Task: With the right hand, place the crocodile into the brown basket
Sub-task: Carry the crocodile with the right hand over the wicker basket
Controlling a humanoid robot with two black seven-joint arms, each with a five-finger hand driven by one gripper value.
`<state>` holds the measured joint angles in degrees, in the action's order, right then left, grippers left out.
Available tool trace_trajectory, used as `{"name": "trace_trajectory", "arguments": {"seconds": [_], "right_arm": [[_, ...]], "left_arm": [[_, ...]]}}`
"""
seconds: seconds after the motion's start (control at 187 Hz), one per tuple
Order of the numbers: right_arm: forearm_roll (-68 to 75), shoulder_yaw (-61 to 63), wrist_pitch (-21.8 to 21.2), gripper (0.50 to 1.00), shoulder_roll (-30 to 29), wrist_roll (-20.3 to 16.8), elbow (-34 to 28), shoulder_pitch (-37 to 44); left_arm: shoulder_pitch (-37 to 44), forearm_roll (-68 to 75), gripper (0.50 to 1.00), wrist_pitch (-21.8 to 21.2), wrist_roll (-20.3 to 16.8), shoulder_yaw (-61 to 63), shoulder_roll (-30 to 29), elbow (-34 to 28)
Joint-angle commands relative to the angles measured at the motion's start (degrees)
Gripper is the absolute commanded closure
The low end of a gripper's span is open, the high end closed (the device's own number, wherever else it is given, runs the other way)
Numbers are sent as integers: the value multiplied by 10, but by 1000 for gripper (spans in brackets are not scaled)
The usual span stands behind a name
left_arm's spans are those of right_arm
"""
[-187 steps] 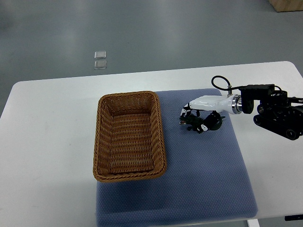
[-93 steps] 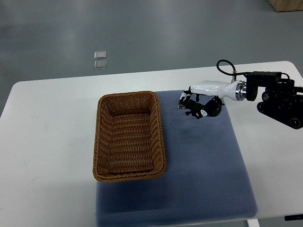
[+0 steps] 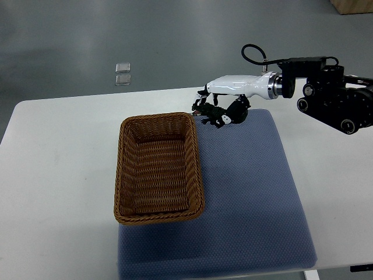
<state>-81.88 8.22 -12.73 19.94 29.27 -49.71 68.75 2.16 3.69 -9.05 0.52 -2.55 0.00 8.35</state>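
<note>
My right hand (image 3: 218,105), white with black fingers, reaches in from the right edge and is shut on the dark green crocodile (image 3: 213,114). The toy hangs lifted above the far left part of the blue mat (image 3: 250,192), just right of the far right corner of the brown wicker basket (image 3: 159,168). The basket is empty and lies lengthwise on the mat's left edge. No left arm shows.
The white table (image 3: 58,175) carries the mat and basket. Two small clear squares (image 3: 123,73) lie on the grey floor beyond the table. The black forearm and cable (image 3: 326,93) hang over the table's far right.
The right hand has lifted the crocodile off the mat and carried it up and to the left, from mid-mat toward the basket's far right corner.
</note>
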Motion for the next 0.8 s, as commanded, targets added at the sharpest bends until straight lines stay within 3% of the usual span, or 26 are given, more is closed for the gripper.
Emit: {"name": "trace_trajectory", "arguments": {"seconds": [0.0,0.375,0.605,0.792], "right_arm": [[-3,-8,-3,1000,-28,-2,-5,17],[-20,-56,-10,1000,-144,-10,-5,56],[-26,-70,-6,1000,-171,-10,8,53],[-26,-80,16,957,-177,-10,11,46]], "left_arm": [[0,0,500,0,0,0,0,0],[-1,0,500,0,0,0,0,0],[0,0,500,0,0,0,0,0],[0,0,500,0,0,0,0,0]]}}
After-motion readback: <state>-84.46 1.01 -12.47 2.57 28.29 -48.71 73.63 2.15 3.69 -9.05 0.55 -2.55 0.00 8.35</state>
